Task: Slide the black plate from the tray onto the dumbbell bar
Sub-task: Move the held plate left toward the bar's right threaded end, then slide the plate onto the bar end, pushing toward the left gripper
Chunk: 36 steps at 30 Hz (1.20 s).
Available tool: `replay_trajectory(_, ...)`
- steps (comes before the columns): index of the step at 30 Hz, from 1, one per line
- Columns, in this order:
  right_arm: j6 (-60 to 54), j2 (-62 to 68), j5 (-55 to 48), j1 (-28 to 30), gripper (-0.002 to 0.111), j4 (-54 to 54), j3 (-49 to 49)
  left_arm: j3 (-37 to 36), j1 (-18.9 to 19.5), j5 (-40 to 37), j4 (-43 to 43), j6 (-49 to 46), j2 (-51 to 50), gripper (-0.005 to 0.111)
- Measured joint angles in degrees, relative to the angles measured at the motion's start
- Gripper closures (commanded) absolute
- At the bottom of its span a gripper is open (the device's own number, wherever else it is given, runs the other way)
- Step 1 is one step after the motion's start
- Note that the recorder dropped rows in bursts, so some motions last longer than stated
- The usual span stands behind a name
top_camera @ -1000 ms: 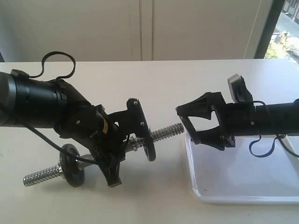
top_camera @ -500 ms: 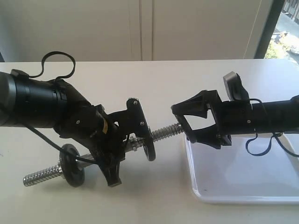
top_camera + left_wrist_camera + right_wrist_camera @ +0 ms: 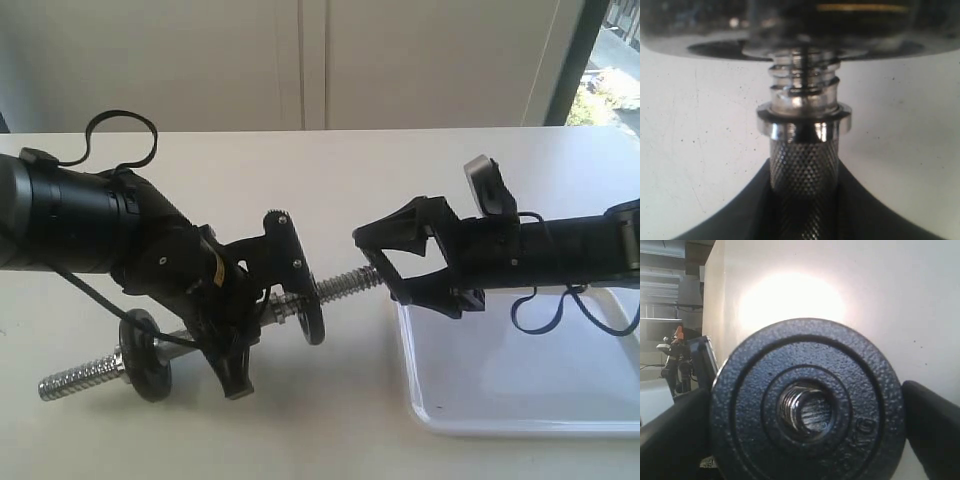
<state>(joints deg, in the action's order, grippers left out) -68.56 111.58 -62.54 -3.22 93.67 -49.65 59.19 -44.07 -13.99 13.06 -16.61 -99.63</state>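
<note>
My left gripper (image 3: 262,305) is shut on the knurled middle of the dumbbell bar (image 3: 345,283), held tilted above the table. Two small black discs (image 3: 145,355) sit on the bar, one at each side of that gripper. In the left wrist view the knurled bar (image 3: 805,165) rises from the dark jaws toward a chrome collar (image 3: 804,120). My right gripper (image 3: 375,263) is shut on the black plate (image 3: 383,268), held edge-on at the bar's right threaded end. In the right wrist view the plate (image 3: 755,390) fills the frame, with the threaded tip (image 3: 805,412) inside its central hole.
The white tray (image 3: 520,400) lies on the table at the right, under the right arm, with nothing showing in it. Loose black cables hang from both arms. A window and wall panels stand behind the pale tabletop.
My right gripper has carried the plate leftward to the bar's threaded tip. The left arm and bar have shifted slightly left and down.
</note>
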Motion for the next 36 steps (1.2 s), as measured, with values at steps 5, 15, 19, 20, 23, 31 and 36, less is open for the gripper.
replay_trajectory(5, -1.11, 0.00, 0.24, -0.12, 0.108, 1.31, 0.00, 0.00, 0.00, 0.00, 0.02, 0.98, 0.00, 0.107)
replay_trajectory(15, -1.45, 0.00, 0.22, -0.14, 0.108, 5.14, 0.00, 0.00, 0.00, 1.49, 0.03, 4.09, 0.22, 0.107)
replay_trajectory(19, -1.45, 0.00, 0.22, -0.14, 0.108, 5.83, 0.00, 0.00, 0.00, 1.82, 0.03, 4.96, 0.22, 0.107)
replay_trajectory(20, -1.98, 0.00, 0.22, -0.14, 0.108, 6.07, 0.12, 0.00, 0.00, 1.86, 0.03, 5.09, 0.22, 0.107)
replay_trajectory(23, -2.76, 0.00, 0.22, -0.14, 0.108, 6.43, 0.12, 0.00, 0.00, 2.06, 0.03, 5.46, 0.22, 0.107)
replay_trajectory(31, -4.27, -2.16, 1.02, -0.24, 0.108, 6.68, 0.12, 0.00, 0.00, 3.06, 0.03, 7.31, 0.46, 0.107)
replay_trajectory(36, -5.23, -2.16, 1.02, -0.24, 0.108, 7.54, 1.13, 0.00, 0.00, 3.06, 0.03, 7.31, 0.46, 0.107)
